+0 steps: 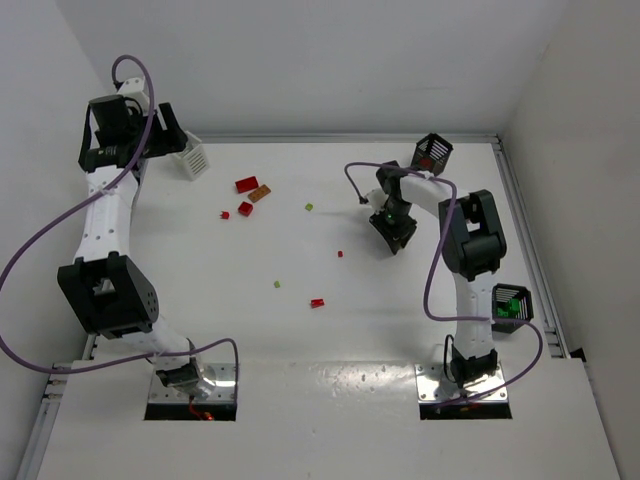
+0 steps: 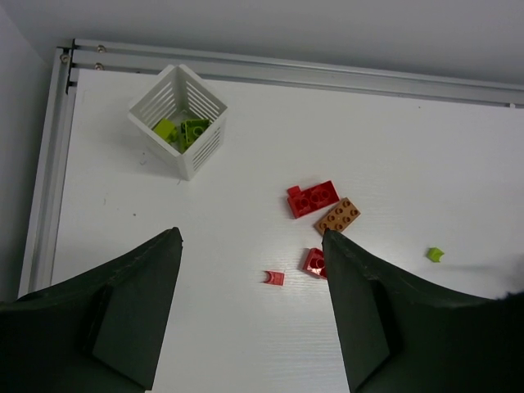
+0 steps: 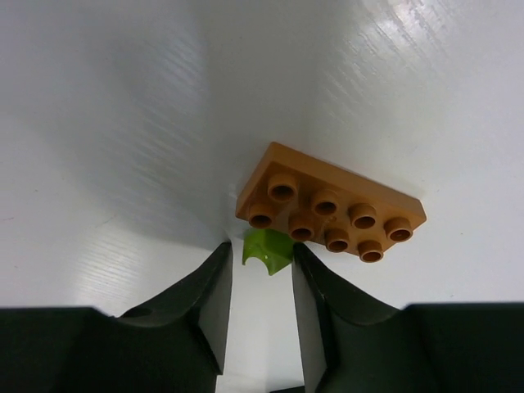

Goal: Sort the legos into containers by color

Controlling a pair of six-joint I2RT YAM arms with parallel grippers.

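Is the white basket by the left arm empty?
Not empty: yellow-green and green bricks lie inside the basket, left wrist view.

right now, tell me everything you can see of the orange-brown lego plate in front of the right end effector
The orange-brown plate is a thin, glossy plastic rectangle with eight hollow round studs in two rows of four, all facing up. It lies flat on the white table, skewed in the right wrist view. A small yellow-green piece sits against its near edge, between the fingers of the right end effector, which appear not to touch the plate.
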